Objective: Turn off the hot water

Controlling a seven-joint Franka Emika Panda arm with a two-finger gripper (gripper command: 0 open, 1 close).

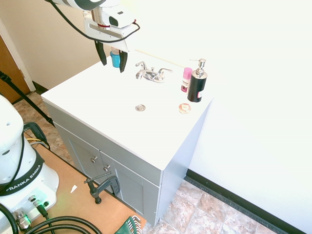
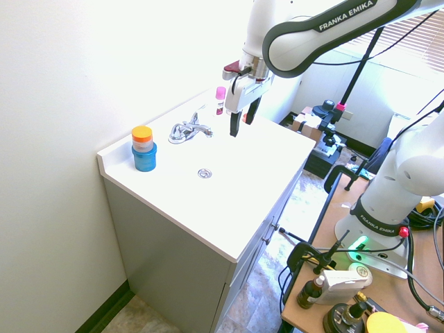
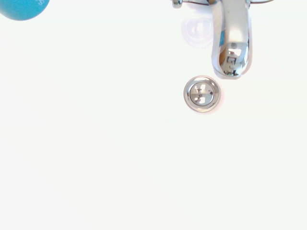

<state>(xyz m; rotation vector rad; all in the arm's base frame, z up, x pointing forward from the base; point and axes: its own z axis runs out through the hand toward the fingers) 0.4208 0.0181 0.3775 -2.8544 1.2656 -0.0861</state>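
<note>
**A:** Jaws first — state?

**B:** Gripper [image 1: 111,59] has its jaws apart, nothing between them. Two dark fingers [image 1: 101,52] point down, hanging in the air above the white surface [image 1: 97,109], touching nothing. Same read from the second exterior view [image 2: 245,119].

**A:** Faucet?

**B:** Chrome faucet [image 1: 152,74] sits at the far edge of the surface, against the wall, with a lever handle on each side of the spout. From the first exterior view the gripper is left of it, close but apart. Which handle is hot — cannot tell. No water stream visible at the spout in any view.

**A:** Wrist view?

**B:** Looks straight down: spout [image 3: 231,40] reaching toward the round chrome drain [image 3: 202,93], spout tip just short of it. A blue curved edge [image 3: 21,7] shows at one corner.

**A:** That's the blue container?

**B:** Likely. Blue container [image 2: 144,156] with an orange-and-white lid stands near the far left corner of the surface, left of the faucet. In the first exterior view it is partly hidden behind the fingers [image 1: 115,58].

**A:** Right side?

**B:** Black soap dispenser [image 1: 197,83] with a silver pump, a pink-capped bottle [image 1: 186,79] just beside it — both right of the faucet. A small round clear item [image 1: 185,108] lies in front of the dispenser. Grey cabinet doors [image 1: 109,170] below the surface, shut.
</note>
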